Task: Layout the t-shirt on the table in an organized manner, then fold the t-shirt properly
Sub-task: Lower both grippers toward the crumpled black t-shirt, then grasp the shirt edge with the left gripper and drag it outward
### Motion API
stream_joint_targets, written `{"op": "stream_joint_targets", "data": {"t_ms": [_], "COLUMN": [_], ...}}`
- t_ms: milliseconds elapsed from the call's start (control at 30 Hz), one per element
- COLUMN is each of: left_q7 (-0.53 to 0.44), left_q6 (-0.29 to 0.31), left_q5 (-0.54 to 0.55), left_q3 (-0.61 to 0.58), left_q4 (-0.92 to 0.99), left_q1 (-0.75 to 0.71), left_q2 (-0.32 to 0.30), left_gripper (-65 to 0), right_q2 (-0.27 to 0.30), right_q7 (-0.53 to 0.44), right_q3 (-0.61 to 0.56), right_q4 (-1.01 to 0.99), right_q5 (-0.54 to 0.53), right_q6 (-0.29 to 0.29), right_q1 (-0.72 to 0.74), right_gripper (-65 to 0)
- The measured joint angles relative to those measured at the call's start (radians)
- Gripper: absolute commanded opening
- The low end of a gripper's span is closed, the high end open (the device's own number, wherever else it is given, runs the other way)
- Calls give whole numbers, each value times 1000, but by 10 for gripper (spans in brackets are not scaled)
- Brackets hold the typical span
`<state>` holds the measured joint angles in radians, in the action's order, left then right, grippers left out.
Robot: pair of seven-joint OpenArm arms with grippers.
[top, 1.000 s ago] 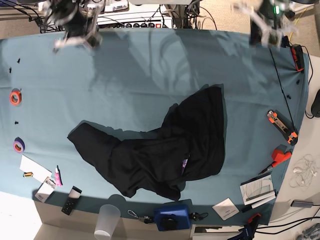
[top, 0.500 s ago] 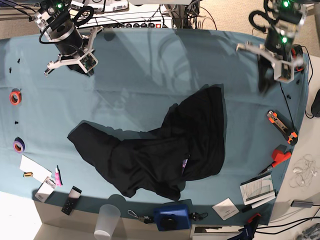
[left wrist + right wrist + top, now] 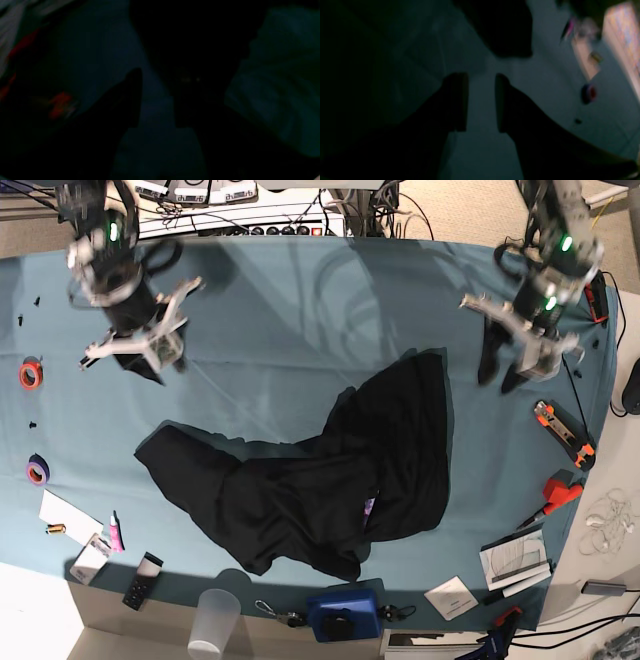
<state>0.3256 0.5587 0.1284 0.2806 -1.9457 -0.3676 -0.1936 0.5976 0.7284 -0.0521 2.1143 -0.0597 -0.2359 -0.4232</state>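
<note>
T-shirt [image 3: 295, 505] crumpled on table [image 3: 270, 310], likely still at the layout step

Lying bunched well in from the arms' edge of the table, closer to the opposite edge, with one narrow end pointing toward the right gripper's side edge. Not spread flat, not squared up, not folded. Probably at spreading and sorting out, with all proper folding left to do. Left gripper [image 3: 158, 75] with fingers apart, empty, near the shirt's broad end. Right gripper [image 3: 482, 77] also parted, nothing between the tips, off the narrow end.

Next, probably calls for lowering both grippers, pinching separate edges of cloth, then lifting and drawing apart to find hem, shoulders and sleeves. Could catch two layers at once or drag a fold underneath; best to pick a single outer edge.

Soft, matte black fabric, limp-looking, with overlapping folds across the middle. Shaped like a lopsided V: broad, fairly straight-sided at one end, tapering at the other, with a ragged lower outline. Showing only a small purple patch [image 3: 370, 507] at a fold. Teal-blue cloth underneath, mostly smooth, lightly creased.
</note>
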Motion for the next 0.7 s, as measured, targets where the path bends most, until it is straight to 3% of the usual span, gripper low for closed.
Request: {"op": "stream_joint_targets", "data": {"t_ms": [33, 100, 200, 433, 533, 700], "left_q7": [2, -7, -6, 164, 221, 328], "left_q6": [-16, -123, -259, -525, -584, -566], "left_q5": [-47, -116, -123, -101, -39, 35], "left_q3": [-43, -109, -178, -300, -305, -305], "left_q4": [10, 18, 19, 21, 21, 105], "left_q1": [12, 17, 22, 43, 68, 125], "left_q2": [-6, -7, -10, -10, -11, -11], "left_gripper": [-419, -353, -235, -225, -225, -225], "right_q2": [-1, 0, 0, 0, 0, -5], "right_q7": [-2, -3, 4, 4, 4, 4], "right_q3": [0, 0, 0, 0, 0, 0], "right_q4": [-22, -56, -87, -88, -88, -88], "right_q5": [1, 6, 5, 6, 6, 37], "right_q6": [2, 6, 6, 6, 6, 6], "right_q1": [22, 53, 67, 72, 74, 74], "right_gripper": [-465, -465, -465, -465, -465, -465]}}
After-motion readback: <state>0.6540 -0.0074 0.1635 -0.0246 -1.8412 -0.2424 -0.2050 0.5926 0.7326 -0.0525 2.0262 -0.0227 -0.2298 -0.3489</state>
